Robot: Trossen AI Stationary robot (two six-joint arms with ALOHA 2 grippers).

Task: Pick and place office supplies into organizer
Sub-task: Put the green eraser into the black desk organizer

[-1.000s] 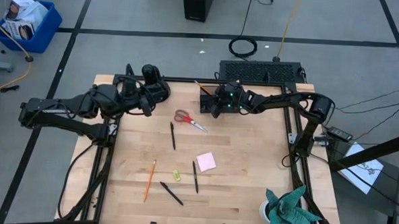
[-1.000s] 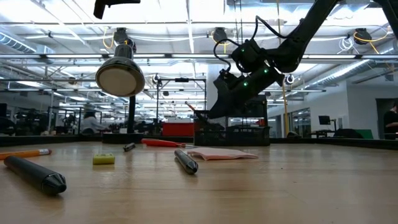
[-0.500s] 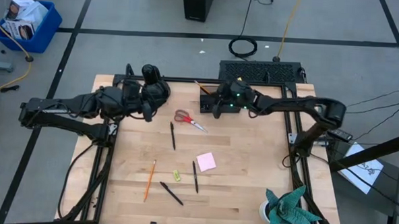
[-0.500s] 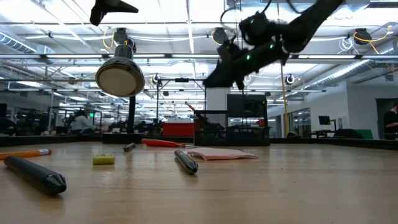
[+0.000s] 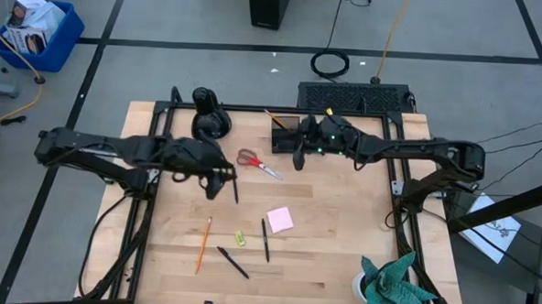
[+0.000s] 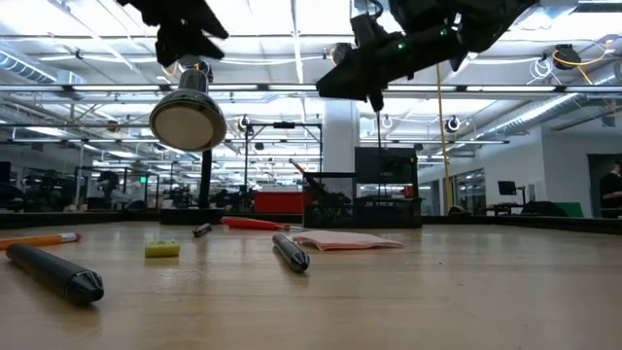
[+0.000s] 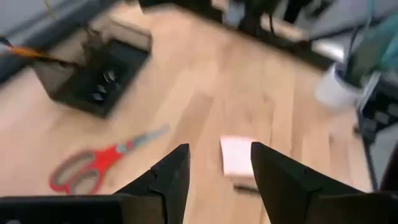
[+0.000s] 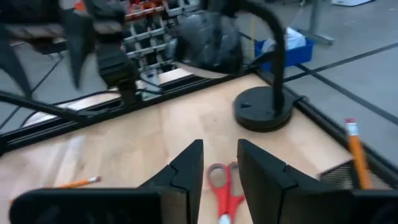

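Note:
The black organizer [image 5: 285,134] stands at the table's far edge, with an orange pencil [image 8: 354,146] leaning out of it. Red-handled scissors [image 5: 257,162] lie flat just in front of it. My right gripper [image 5: 297,160] hangs open and empty, high between organizer and scissors. My left gripper [image 5: 219,182] is open and empty above the table, beside a black pen [image 5: 235,183]; its wrist view [image 7: 217,152] looks toward the scissors [image 7: 99,165] and the pink sticky-note pad [image 7: 237,155]. On the table nearer the front lie another pencil [image 5: 203,244], two more pens [image 5: 265,240] and a yellow-green bit [image 5: 240,238].
A black desk lamp [image 5: 208,117] stands at the far left corner, close behind my left arm. A teal paper plant in a white pot [image 5: 394,281] is at the near right corner. Bare wood shows on the table's right half [image 5: 350,220].
My left gripper has swung away from the lamp toward the table's middle and come down, tipping forward, so it now hangs by the black pen. My right gripper has risen well clear of the organizer and drawn slightly toward the near edge.

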